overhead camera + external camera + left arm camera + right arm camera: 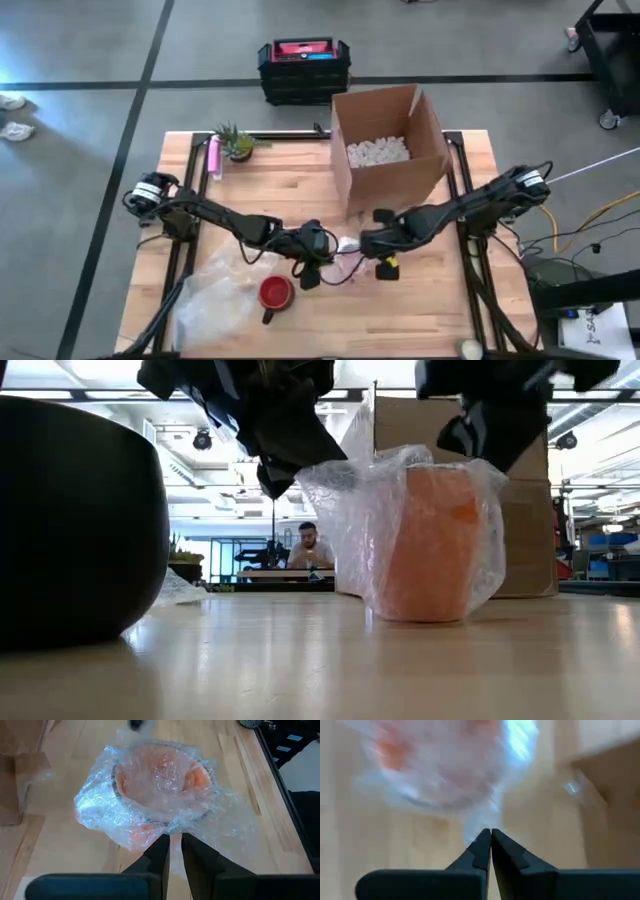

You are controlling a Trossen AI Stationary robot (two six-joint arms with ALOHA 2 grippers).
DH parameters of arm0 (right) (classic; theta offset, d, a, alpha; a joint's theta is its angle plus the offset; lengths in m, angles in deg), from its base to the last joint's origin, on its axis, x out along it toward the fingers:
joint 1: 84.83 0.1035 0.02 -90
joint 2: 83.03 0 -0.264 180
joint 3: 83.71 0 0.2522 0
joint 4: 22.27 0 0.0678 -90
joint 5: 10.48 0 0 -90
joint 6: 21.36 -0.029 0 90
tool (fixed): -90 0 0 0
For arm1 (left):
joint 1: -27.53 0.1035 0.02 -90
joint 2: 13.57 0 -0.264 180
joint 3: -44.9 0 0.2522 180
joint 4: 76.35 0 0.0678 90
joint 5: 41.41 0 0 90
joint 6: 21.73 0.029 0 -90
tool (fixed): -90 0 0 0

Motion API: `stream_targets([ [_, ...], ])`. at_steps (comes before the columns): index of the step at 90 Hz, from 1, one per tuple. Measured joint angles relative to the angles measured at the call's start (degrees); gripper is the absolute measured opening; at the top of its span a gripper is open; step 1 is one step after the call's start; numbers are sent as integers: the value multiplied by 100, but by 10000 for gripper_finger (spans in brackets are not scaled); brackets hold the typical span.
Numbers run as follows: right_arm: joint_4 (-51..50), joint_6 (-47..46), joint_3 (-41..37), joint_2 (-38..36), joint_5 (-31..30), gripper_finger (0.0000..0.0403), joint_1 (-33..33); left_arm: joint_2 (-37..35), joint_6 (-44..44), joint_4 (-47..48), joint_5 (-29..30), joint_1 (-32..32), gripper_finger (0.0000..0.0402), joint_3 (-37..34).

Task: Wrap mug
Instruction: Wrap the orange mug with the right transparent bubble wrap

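Orange mug (432,545) upright on the wooden table (420,300), just in front of the open cardboard box (388,150); bubble wrap (400,490) already drawn up round its sides and over its mouth, loose edges flaring out at the rim.

Left gripper (172,845) at the mug's near side, fingers nearly together with a fold of wrap pinched in the narrow gap; this grip looks meant to keep the sheet tight against the mug wall so it cannot slide off.

Right gripper (491,839) on the opposite side, fingertips pressed together; a pale strand of wrap runs up from the tips, so it seems clamped on that edge, though the view is blurred and I can't be sure; two opposed holds would keep the sheet taut while it is folded.

A second, red mug (276,293) sits beside a spare sheet (220,295) at the table's front left, untouched; a small plant (236,143) and pink bottle (213,157) stand at the back left corner, well apart; the box holds white packing fill (377,152), likely the wrapped mug's destination.

Judgement: wrapping well advanced; closing the loose top remains.
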Motion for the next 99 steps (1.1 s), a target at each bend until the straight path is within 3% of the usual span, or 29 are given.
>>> stream_targets([
  [18, 625, 125, 98, 24, 186, 0, 7, 0, 57, -198, 4, 0, 36, 0],
  [41, 617, 322, 152, 600, 274, 0, -28, 11, 59, -182, 2, 0, 36, 0],
  [69, -300, 507, 927, 743, 271, 0, -28, 11, 59, -165, 2, 2, 36, 0],
  [99, -591, 629, 835, 1261, 476, 0, -31, 13, 61, -157, 3, 1, 36, 0],
])
